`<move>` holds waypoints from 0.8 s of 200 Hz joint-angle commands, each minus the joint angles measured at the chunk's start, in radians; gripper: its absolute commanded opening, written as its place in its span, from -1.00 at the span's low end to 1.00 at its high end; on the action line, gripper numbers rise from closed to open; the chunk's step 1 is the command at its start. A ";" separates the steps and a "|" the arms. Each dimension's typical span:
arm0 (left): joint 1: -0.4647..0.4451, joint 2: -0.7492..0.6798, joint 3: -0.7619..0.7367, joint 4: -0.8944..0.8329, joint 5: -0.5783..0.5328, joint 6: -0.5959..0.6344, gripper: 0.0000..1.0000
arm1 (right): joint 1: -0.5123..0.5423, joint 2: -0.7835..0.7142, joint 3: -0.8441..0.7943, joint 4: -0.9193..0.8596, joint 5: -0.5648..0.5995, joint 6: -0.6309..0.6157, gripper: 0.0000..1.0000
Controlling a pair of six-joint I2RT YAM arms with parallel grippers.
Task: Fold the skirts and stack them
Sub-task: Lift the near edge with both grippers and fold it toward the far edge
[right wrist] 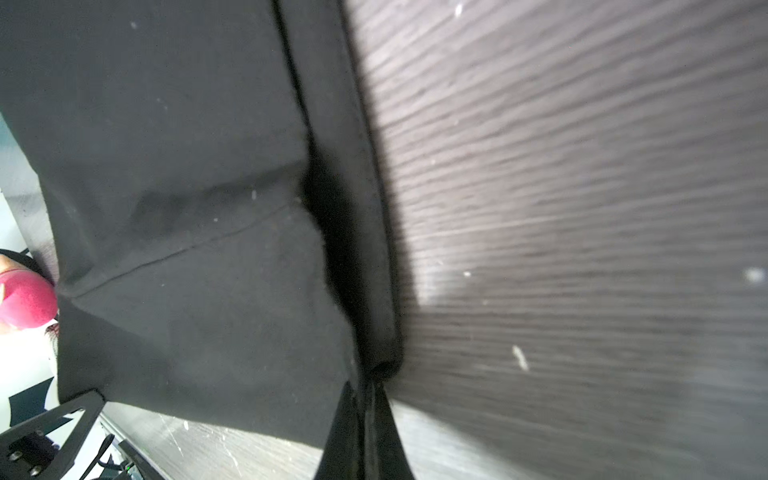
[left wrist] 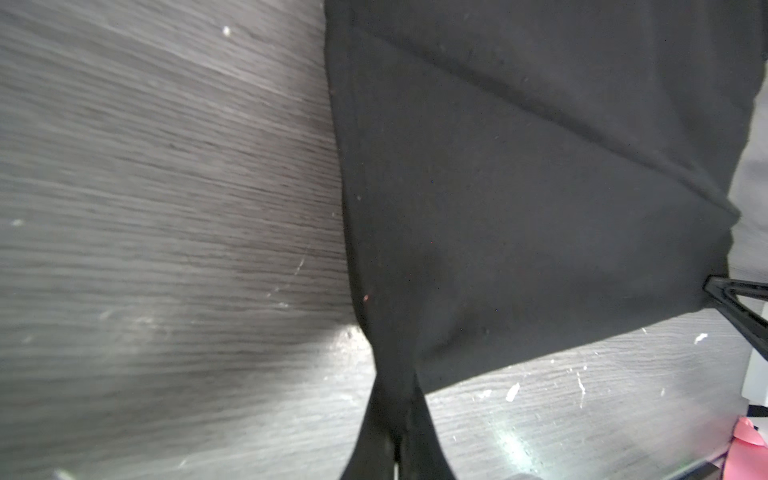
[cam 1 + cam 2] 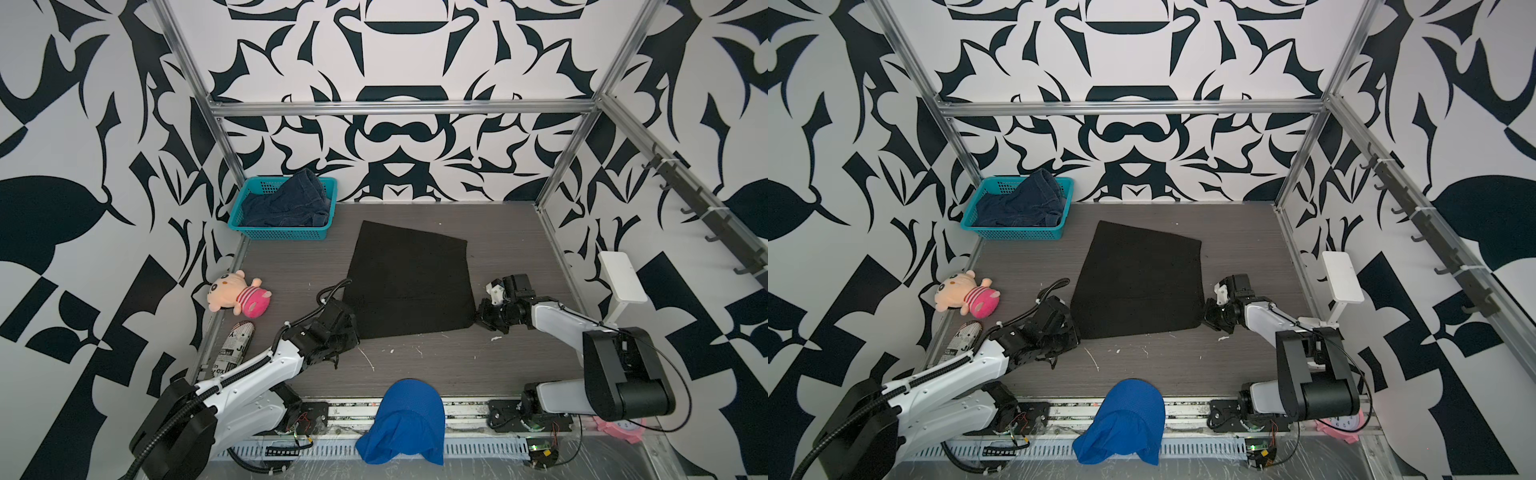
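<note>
The black skirt (image 3: pixel 409 282) lies spread flat in the middle of both top views, on the dark wood-grain table (image 3: pixel 457 365), its wider edge toward the bottom of the frame. The left gripper (image 3: pixel 353 330) sits at the skirt's lower left corner. In the left wrist view its fingers (image 2: pixel 374 428) are pressed together with that corner of the black fabric pinched between them, and the cloth puckers toward the grip. The right gripper (image 3: pixel 477 318) is at the skirt's lower right corner. The right wrist view shows its jaws closed tight on the rolled hem, where the cloth gathers into a small tube right at the tips (image 1: pixel 368 399). The denim skirt (image 3: pixel 286 203) is bunched up in the teal basket (image 3: pixel 249 232) at the upper left of the table, against the patterned back wall and well apart from the black one. A pink and peach plush toy (image 3: pixel 237 293) and a printed roll (image 3: pixel 235 345) lie along the left edge of the table. A bright blue mesh cloth (image 3: pixel 403 419) hangs over the front rail at the bottom centre of the frame, between the two arm bases.
</note>
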 commanded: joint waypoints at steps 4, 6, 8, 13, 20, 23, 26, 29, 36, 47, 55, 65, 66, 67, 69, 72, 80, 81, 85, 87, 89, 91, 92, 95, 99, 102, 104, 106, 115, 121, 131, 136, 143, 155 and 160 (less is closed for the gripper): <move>0.000 -0.071 0.046 -0.102 -0.029 0.007 -1.00 | -0.003 -0.085 0.020 -0.081 -0.019 0.010 -1.00; 0.000 -0.077 0.050 -0.108 -0.028 0.010 -1.00 | -0.002 -0.092 0.021 -0.088 -0.022 0.010 -1.00; 0.000 -0.081 0.053 -0.118 -0.030 0.014 -1.00 | -0.003 -0.099 0.022 -0.095 -0.024 0.011 -1.00; 0.000 -0.093 0.065 -0.139 -0.028 0.026 -1.00 | -0.002 -0.116 0.022 -0.112 -0.027 0.014 -1.00; 0.000 -0.107 0.081 -0.177 -0.022 0.042 -1.00 | -0.002 -0.138 0.020 -0.137 -0.031 0.017 -1.00; 0.000 -0.112 0.087 -0.192 -0.018 0.048 -1.00 | -0.002 -0.146 0.020 -0.147 -0.033 0.018 -1.00; 0.000 -0.117 0.093 -0.205 -0.010 0.054 -1.00 | -0.002 -0.156 0.018 -0.158 -0.035 0.020 -1.00; 0.000 -0.123 0.097 -0.216 -0.003 0.061 -1.00 | -0.002 -0.162 0.015 -0.167 -0.037 0.024 -1.00; -0.001 -0.134 0.101 -0.241 0.020 0.065 -1.00 | -0.002 -0.173 0.008 -0.182 -0.042 0.028 -1.00; -0.004 -0.151 0.097 -0.261 0.065 0.063 -1.00 | -0.001 -0.184 -0.002 -0.220 -0.041 0.041 -1.00; -0.012 -0.167 0.089 -0.257 0.115 0.062 -1.00 | -0.002 -0.188 -0.012 -0.243 -0.040 0.049 -1.00; -0.036 -0.196 0.089 -0.276 0.130 0.054 -1.00 | -0.001 -0.194 -0.026 -0.270 -0.042 0.062 -1.00; -0.039 -0.200 0.088 -0.279 0.129 0.051 -1.00 | -0.001 -0.195 -0.028 -0.274 -0.043 0.062 -1.00; -0.041 -0.203 0.089 -0.283 0.127 0.048 -1.00 | -0.001 -0.197 -0.029 -0.276 -0.043 0.062 -1.00; -0.048 -0.211 0.090 -0.292 0.123 0.044 -1.00 | 0.000 -0.200 -0.031 -0.282 -0.043 0.063 -1.00; -0.059 -0.222 0.091 -0.304 0.116 0.040 -1.00 | 0.000 -0.205 -0.034 -0.293 -0.040 0.067 -1.00; -0.089 -0.259 0.092 -0.328 0.100 0.026 -1.00 | 0.001 -0.228 -0.042 -0.324 -0.032 0.070 -1.00; -0.092 -0.264 0.092 -0.330 0.096 0.025 -1.00 | 0.001 -0.231 -0.042 -0.327 -0.031 0.070 -1.00; -0.108 -0.286 0.093 -0.340 0.085 0.017 -1.00 | 0.001 -0.247 -0.043 -0.342 -0.027 0.072 -1.00; -0.113 -0.297 0.094 -0.343 0.081 0.013 -1.00 | 0.001 -0.253 -0.044 -0.350 -0.026 0.072 -1.00; -0.121 -0.306 0.095 -0.347 0.077 0.010 -1.00 | 0.001 -0.266 -0.044 -0.358 -0.024 0.073 -1.00; -0.126 -0.318 0.096 -0.348 0.073 0.008 -1.00 | 0.001 -0.277 -0.044 -0.366 -0.023 0.074 -1.00; -0.129 -0.323 0.096 -0.349 0.072 0.006 -1.00 | 0.001 -0.282 -0.044 -0.370 -0.022 0.074 -1.00; -0.137 -0.337 0.096 -0.349 0.069 0.004 -1.00 | 0.001 -0.299 -0.043 -0.380 -0.021 0.076 -1.00; -0.148 -0.356 0.099 -0.348 0.062 -0.001 -1.00 | 0.001 -0.322 -0.039 -0.396 -0.018 0.079 -1.00; -0.156 -0.368 0.101 -0.349 0.056 -0.003 -1.00 | 0.001 -0.340 -0.036 -0.404 -0.017 0.082 -1.00; -0.160 -0.376 0.103 -0.348 0.052 -0.005 -1.00 | 0.001 -0.351 -0.035 -0.407 -0.015 0.084 -1.00; -0.164 -0.383 0.105 -0.347 0.047 -0.005 -1.00 | 0.001 -0.362 -0.032 -0.410 -0.014 0.086 -1.00; -0.178 -0.405 0.117 -0.336 0.037 0.003 -1.00 | 0.002 -0.402 -0.018 -0.431 -0.013 0.098 -1.00; -0.181 -0.412 0.124 -0.316 0.041 0.020 -1.00 | 0.002 -0.413 -0.003 -0.441 -0.015 0.099 -1.00; -0.181 -0.401 0.144 -0.288 0.055 0.060 -1.00 | 0.002 -0.415 0.026 -0.449 -0.029 0.091 -1.00; -0.181 -0.389 0.158 -0.274 0.062 0.087 -1.00 | 0.002 -0.411 0.039 -0.448 -0.040 0.089 -1.00; -0.181 -0.365 0.182 -0.262 0.066 0.122 -1.00 | 0.001 -0.407 0.058 -0.445 -0.056 0.087 -1.00; -0.181 -0.324 0.225 -0.255 0.061 0.163 -1.00 | 0.001 -0.400 0.097 -0.438 -0.063 0.085 -1.00; -0.181 -0.311 0.245 -0.253 0.050 0.184 -1.00 | 0.001 -0.395 0.118 -0.436 -0.061 0.082 -1.00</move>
